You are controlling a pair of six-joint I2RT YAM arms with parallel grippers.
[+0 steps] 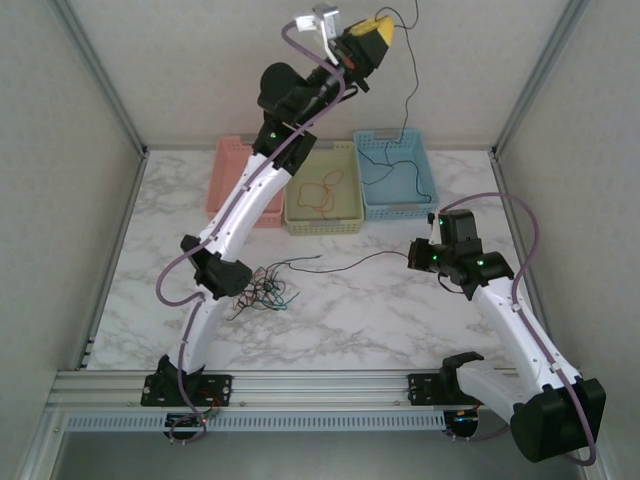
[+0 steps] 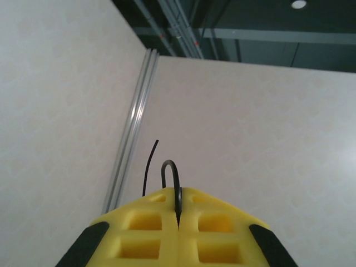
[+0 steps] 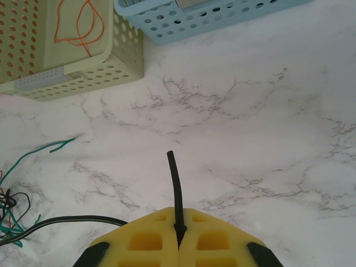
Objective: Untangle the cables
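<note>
Right wrist: black cable (image 3: 176,189) between fingers (image 3: 139,239)

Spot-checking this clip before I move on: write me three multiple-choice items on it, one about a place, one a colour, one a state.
1. Where does the red cable lie? A in the pink basket; B in the yellow-green basket; C on the table.
2. What colour is the cable end in the right gripper? A green; B red; C black.
3. The left gripper is: A open; B shut on a cable loop; C lying on the table.
Key: 1 B, its loops lie on that basket's floor. 2 C, a black tip pokes out above the closed jaws. 3 B, its jaws meet around the loop.
</note>
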